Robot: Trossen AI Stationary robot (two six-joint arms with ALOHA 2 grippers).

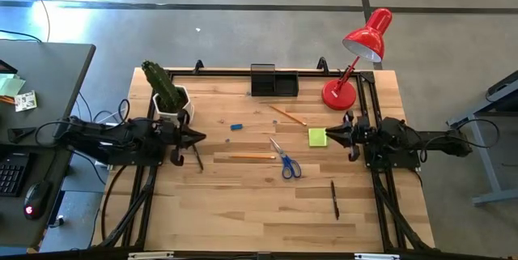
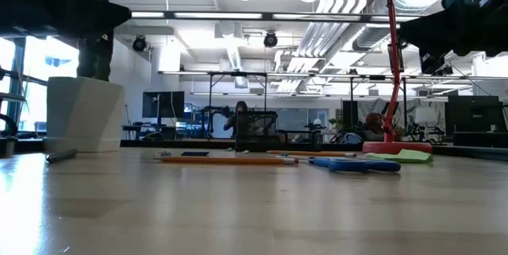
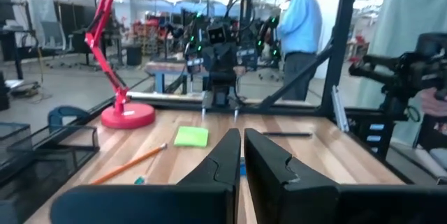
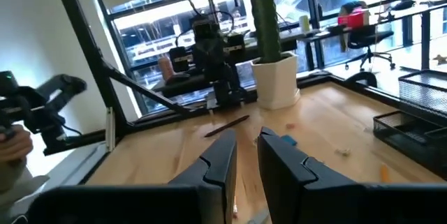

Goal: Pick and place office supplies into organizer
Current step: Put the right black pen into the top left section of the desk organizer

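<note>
Seen from above, my left claw (image 1: pixel 194 138) waits at the worktop's (image 1: pixel 243 211) left edge, fingers nearly together, holding nothing. My right claw (image 1: pixel 330 135) sits at the right edge, fingers a narrow gap apart, also empty, its tips just beside the green sticky pad (image 1: pixel 317 137). The black organizer (image 1: pixel 273 80) stands at the top centre edge. Blue scissors (image 1: pixel 286 161) lie mid-frame, with one pencil (image 1: pixel 243 156) to their left, another pencil (image 1: pixel 288 115) above, a small blue block (image 1: pixel 236 126) left of centre, and a dark pen (image 1: pixel 335 198) lower right.

Organizer (image 3: pixel 42 155) cut off by picture's edge.
</note>
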